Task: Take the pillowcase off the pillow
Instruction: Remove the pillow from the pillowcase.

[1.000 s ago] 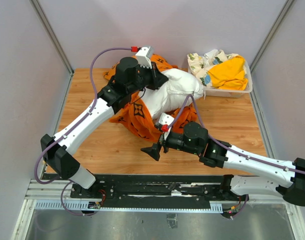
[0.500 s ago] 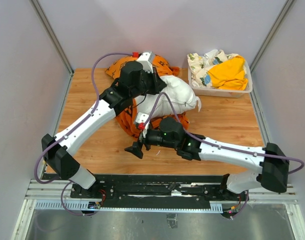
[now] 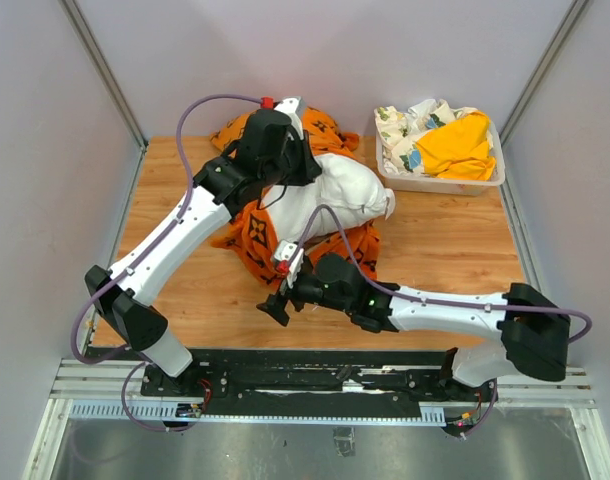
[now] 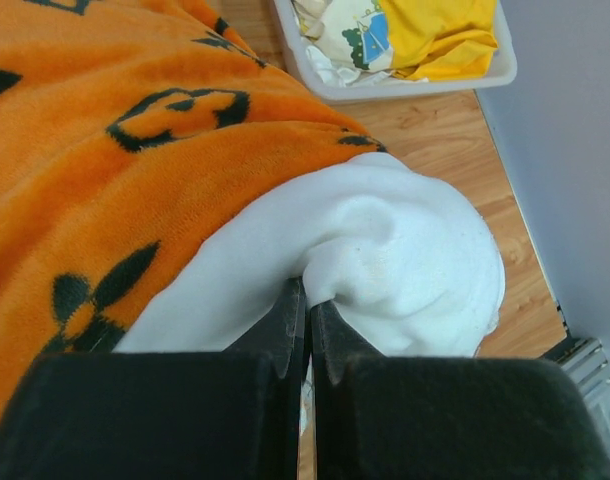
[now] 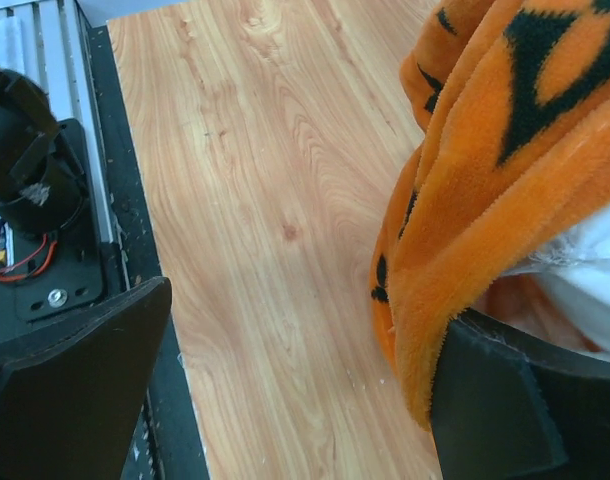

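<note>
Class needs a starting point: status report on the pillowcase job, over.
Left gripper shut on pillow. Right gripper open at pillowcase edge. Pillow partly out. Nothing blocking.

The worktop point(image 3: 455, 240) is a light brown wooden board with a visible grain. Plain walls of pale grey close it on three sides: one at the back point(image 3: 335, 50), one at the left point(image 3: 45, 150) and one at the right point(image 3: 575, 150). Slim metal posts point(image 3: 100, 70) stand slanted in the two back corners. Along the near edge runs a black base plate point(image 3: 315, 375) on silver rails point(image 3: 85, 380). Below it lies a dull grey metal sheet point(image 3: 285, 445). The light is soft and even.
</note>
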Robot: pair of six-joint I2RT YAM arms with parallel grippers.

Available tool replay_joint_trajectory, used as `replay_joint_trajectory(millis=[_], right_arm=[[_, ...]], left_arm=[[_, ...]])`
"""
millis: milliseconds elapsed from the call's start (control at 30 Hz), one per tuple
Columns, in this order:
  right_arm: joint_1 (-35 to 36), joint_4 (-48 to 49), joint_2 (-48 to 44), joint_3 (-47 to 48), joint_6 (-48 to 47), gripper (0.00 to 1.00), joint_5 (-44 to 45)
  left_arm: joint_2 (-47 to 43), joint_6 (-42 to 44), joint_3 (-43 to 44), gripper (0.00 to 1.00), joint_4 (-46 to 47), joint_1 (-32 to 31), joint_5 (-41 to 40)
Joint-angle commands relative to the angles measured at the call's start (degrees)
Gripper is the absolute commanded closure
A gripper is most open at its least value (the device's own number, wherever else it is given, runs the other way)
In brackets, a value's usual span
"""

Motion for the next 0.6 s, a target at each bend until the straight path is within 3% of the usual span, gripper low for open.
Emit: replay_joint_trajectory(millis=[0,100,200,300,400,567], right_arm=[[7.03,-21.28,-4.59,-6.46,4.68,0.01,-9.44],[5.06,-25.19,-17.38,-8.15,3.77,0.02,-7.60],[-2.68,-24.13,-33.97,-10.35,6.78,0.02,-12.94],[-10.49,-22.62,-44.53,-10.83,8.75,0.02,-14.91],[-13.11,-26.95,-47.96,-6.77,6.09,0.02,-11.63],[-13.70,-29.15,-45.73,1.20,-0.90,0.02,-8.61]], left_arm=[[-3.01,-0.68,6.70,1.00,30.27,1.64,-8.64],[-4.57,-0.26,4.31,1.00,31.30,2.02,-9.79],[-5.36,-1.32,1.80,1.00,33.10,2.03,-8.53],[-5.65,-2.66,-0.72,1.00,34.89,2.07,-6.48],[-5.53,-3.48,-3.59,1.00,38.68,1.80,-4.10],[-1.55,-1.93,-0.48,1.00,37.54,-1.14,-4.82]])
